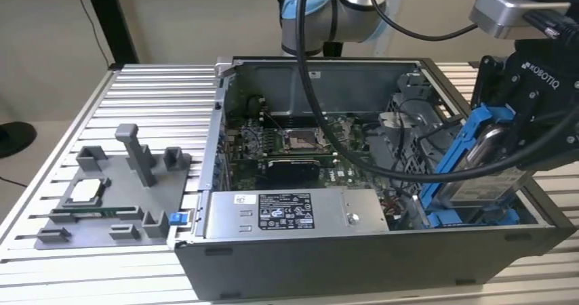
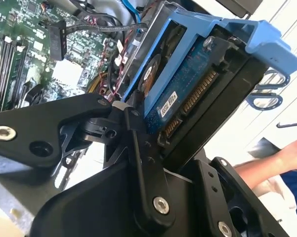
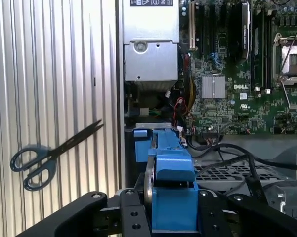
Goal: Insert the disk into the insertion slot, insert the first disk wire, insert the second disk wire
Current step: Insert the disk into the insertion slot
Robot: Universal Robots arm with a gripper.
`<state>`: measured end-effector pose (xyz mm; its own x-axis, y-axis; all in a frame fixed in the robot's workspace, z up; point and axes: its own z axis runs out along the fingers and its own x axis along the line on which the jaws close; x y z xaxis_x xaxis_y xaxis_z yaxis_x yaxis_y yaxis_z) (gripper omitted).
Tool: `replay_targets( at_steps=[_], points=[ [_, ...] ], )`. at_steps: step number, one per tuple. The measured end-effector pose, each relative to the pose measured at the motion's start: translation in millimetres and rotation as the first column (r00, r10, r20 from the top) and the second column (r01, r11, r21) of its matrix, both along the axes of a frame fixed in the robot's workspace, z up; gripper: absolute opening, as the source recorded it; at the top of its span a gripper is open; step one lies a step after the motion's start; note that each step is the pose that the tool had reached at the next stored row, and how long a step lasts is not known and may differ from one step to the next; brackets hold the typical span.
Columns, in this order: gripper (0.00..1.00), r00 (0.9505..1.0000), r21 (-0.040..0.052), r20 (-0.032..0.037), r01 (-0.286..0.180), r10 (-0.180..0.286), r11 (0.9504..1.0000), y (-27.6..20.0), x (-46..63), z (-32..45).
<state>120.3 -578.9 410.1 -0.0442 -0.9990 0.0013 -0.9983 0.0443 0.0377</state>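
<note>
The black two-fingered end effector [image 1: 508, 146] is clamped on the disk [image 1: 484, 166], a flat silver hard drive in a bright blue plastic carrier frame, with one finger on each broad side. In the exterior view the drive hangs on edge and tilted, above the corner of the open grey metal computer case [image 1: 362, 268] at that view's right; it is not yet seated. Below it lies the insertion slot [image 1: 457, 218], a grey metal bay with blue plastic parts, near the grey power-supply box [image 1: 289, 213].

The step in hand looks to be the insertion of the disk; to go well, it likely calls for taking out the tilt so that the carrier's sides line up with the bay's blue guides before any push; a skewed entry could jam. Thick black cables [image 1: 389, 173] run close to the drive and might snag on it; dark scissors [image 3: 39, 165] lie on the ribbed aluminium bench [image 3: 54, 74], outside the case and clear of the path.
</note>
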Motion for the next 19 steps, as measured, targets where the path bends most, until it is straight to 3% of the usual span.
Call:
replay_targets(
  at_steps=[8, 12, 13, 19],
  points=[
    [0.00, 1.0000, -0.0001, 0.0000, -0.001, 0.001, 1.0000, 0.0, 0.1, -14.5],
    [0.00, 1.0000, -0.0006, -0.0002, -0.001, 0.001, 1.0000, 0.0, 0.1, -15.4],
    [1.00, 1.0000, -0.0006, 0.0000, -0.001, 0.001, 1.0000, 0.0, 0.1, -15.4],
    [1.00, 1.0000, -0.0001, 0.0000, -0.001, 0.001, 1.0000, 0.7, 0.2, -12.9]
  ],
)
